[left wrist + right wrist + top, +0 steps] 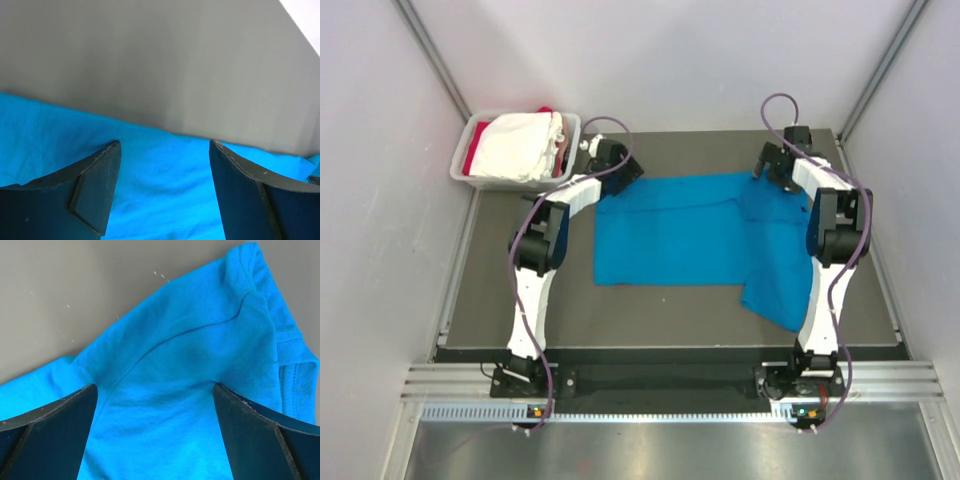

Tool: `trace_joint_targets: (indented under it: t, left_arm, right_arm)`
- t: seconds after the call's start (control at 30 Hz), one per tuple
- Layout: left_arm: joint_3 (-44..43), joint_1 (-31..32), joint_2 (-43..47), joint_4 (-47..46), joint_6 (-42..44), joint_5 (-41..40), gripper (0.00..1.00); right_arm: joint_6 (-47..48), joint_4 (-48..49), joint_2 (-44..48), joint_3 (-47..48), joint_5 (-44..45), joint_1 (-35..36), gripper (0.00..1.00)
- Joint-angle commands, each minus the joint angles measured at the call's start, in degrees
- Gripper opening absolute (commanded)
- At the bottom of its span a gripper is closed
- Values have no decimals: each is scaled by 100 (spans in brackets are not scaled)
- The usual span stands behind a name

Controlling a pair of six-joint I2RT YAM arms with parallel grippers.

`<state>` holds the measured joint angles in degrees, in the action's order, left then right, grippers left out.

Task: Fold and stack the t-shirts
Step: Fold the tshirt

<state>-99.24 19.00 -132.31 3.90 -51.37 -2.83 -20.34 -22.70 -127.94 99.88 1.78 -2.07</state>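
Blue t-shirt (690, 240) lies partly folded mid-table (500, 300), its far edge short of the table's far edge. A bare strip runs along the left and near sides. On the right, the cloth reaches under the right arm.

Count: one blue t-shirt on the table, one tub (470, 170) at the far left corner holding white (520, 145) and red cloth (472, 160), two arms.

Both arms reach far. Left end effector (165, 145) is over the shirt's far left edge, jaws apart, clamping nothing. Right end effector (155, 387) is over the sleeve seam, jaws wide apart, clamping nothing
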Motion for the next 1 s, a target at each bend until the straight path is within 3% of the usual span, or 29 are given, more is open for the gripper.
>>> trace_joint_targets:
  t: [0.0,0.33,0.77,0.97]
  left_arm:
    - [-218,-187,-479,436,48,-139,76]
    - [-1158,-204,-946,805,312,-42,76]
    - [-430,-160,714,585,1288,-121,77]
    - [-183,-125,541,515,964,27,77]
  right_arm:
    - [100,-138,-293,392,-72,-66,100]
    - [-84,19,-329,516,-161,-48,100]
    - [197,292,770,401,-398,-40,100]
    - [135,196,411,630,-442,-31,100]
